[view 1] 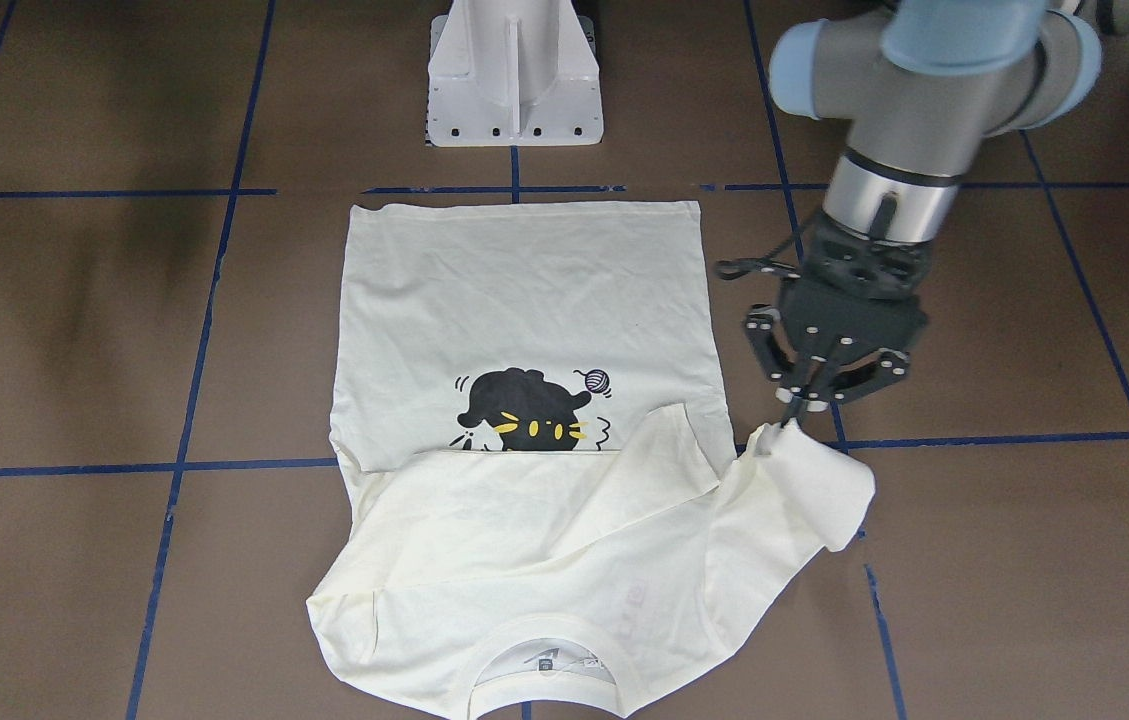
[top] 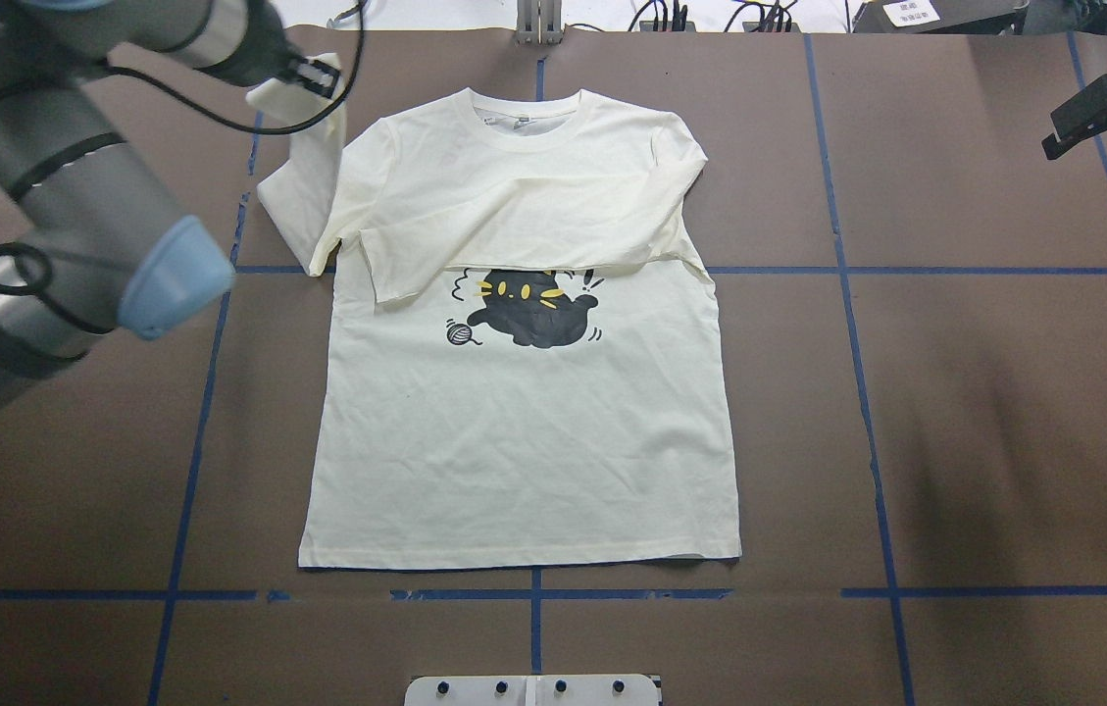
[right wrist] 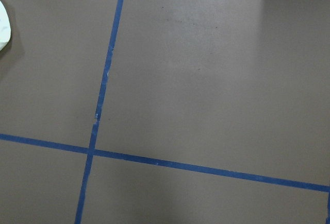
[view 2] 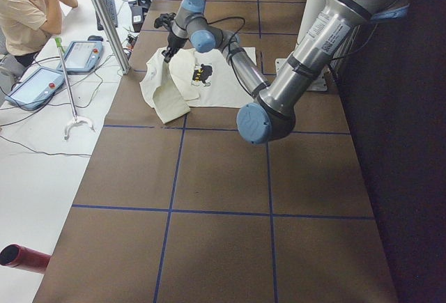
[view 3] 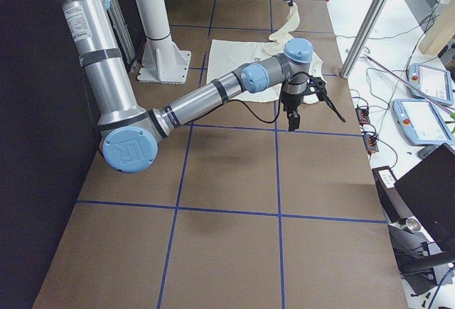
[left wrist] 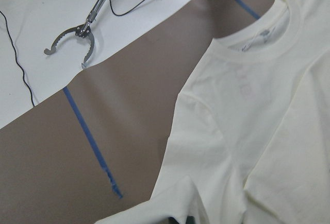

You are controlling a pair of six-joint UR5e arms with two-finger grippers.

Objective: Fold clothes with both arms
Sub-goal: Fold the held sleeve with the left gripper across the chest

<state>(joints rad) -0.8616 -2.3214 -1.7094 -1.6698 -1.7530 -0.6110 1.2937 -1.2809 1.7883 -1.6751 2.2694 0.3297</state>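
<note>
- The cream T-shirt (view 1: 524, 290) lies flat and print side up in the middle of the front-facing view. Its hem points to the white pedestal (view 1: 514, 80) at top centre, and its collar is at the bottom edge.
- The folded sleeve (view 1: 524, 510) lies across the chest and covers the lower part of the black cat print (view 1: 524, 410). The small yarn ball (view 1: 596, 379) shows just to the upper right of the cat.
- The left gripper (view 1: 794, 412), right of centre in that view, has its fingers pinched together on the cuff end of the lifted sleeve (view 1: 809, 485). That sleeve rises off the brown table (view 1: 74, 330) and drapes back down to the shirt's shoulder.
- The right gripper (view 3: 293, 117) hangs above bare table, well apart from the shirt, at the far upper right of the overhead view. Its claw is open.
- The right wrist view shows almost only table and blue tape lines (right wrist: 154, 162).
</note>
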